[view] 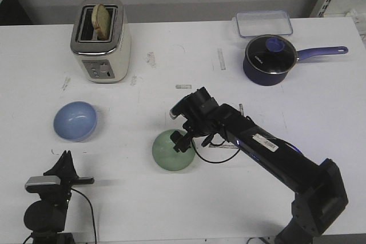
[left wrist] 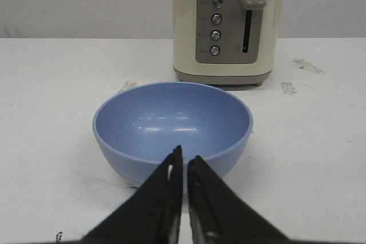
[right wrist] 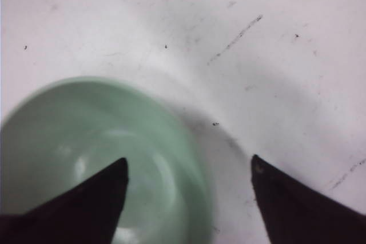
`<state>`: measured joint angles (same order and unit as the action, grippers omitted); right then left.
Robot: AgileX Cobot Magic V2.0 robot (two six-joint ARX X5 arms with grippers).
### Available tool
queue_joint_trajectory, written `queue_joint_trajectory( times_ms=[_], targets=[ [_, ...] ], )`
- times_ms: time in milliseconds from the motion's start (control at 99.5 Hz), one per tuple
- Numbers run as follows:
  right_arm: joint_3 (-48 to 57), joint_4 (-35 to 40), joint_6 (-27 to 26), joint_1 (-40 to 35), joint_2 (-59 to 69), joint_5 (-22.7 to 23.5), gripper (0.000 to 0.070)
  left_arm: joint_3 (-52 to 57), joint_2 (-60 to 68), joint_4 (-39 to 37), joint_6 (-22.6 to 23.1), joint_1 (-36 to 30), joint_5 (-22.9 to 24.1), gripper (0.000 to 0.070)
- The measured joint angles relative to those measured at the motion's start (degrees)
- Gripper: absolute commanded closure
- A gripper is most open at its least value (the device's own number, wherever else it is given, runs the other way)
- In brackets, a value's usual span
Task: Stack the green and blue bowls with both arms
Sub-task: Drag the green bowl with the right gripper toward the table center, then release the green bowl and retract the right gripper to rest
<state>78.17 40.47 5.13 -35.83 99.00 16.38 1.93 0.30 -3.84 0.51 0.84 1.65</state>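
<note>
Front view: the pale mint green glossy bowl [view: 172,151] sits upright on the white table [view: 171,204] near centre, with the right gripper [view: 182,141] over its right rim, while the light periwinkle blue glossy bowl [view: 75,121] stands well apart to the left, ahead of the left gripper [view: 64,161]. Left wrist view: the left gripper [left wrist: 184,167] is pressed closed – fingers almost touching, holding nothing – just short of the blue bowl [left wrist: 171,127], with a cream toaster [left wrist: 229,27] beyond. Right wrist view: the right gripper [right wrist: 189,172] is spread wide, one finger [right wrist: 94,198] over the green bowl's [right wrist: 86,141] interior – the other outside the rim, gripping nothing.
</note>
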Motion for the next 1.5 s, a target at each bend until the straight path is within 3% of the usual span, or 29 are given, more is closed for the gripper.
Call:
queue_joint_trajectory(
  times_ms=[101,251,342,422,523,613,814,955,1227,1367,1498],
  targets=[
    [0.92,0.52,0.00,0.83,-0.28,0.00,0.0340,0.00,0.00,-0.02,0.00,0.00,0.00,0.0698],
    [3.56,-0.63,0.02,3.17,-5.99,0.04,0.0700,0.00,0.00,0.00,0.00,0.00,0.00,0.0698],
    [4.66,-3.37,0.44,6.10,-12.35,-0.42,0.0700,0.00,0.00,0.00,0.00,0.00,0.00,0.0698],
    [5.20,-4.11,0.59,9.42,-17.59,-3.65,0.0700,0.00,0.00,0.00,0.00,0.00,0.00,0.0698],
    [5.18,-2.49,0.74,14.40,-22.14,-8.85,0.0700,0.00,0.00,0.00,0.00,0.00,0.00,0.0698],
    [3.26,-0.59,1.46,20.02,-25.53,-10.38,0.0700,0.00,0.00,0.00,0.00,0.00,0.00,0.0698],
    [-9.01,-2.01,2.12,32.87,-36.44,-10.80,0.0700,0.00,0.00,0.00,0.02,0.00,0.00,0.0698],
    [-21.68,-6.73,1.36,39.04,-47.06,-14.99,0.0700,0.00,0.00,0.00,0.02,0.00,0.00,0.0697],
    [-43.01,-10.29,-0.48,41.13,-66.62,-16.41,0.0700,0.07,0.00,-5.64,-4.02,0.00,0.00,0.0698],
    [-46.69,-10.12,-0.50,41.09,-73.92,-16.41,0.0700,3.23,1.20,-4.61,-4.72,0.00,-0.04,0.0697],
    [-46.84,-10.86,-0.50,41.09,-77.42,-16.41,0.0700,13.62,6.75,-3.80,-4.70,0.00,-1.07,0.0697]
  ],
)
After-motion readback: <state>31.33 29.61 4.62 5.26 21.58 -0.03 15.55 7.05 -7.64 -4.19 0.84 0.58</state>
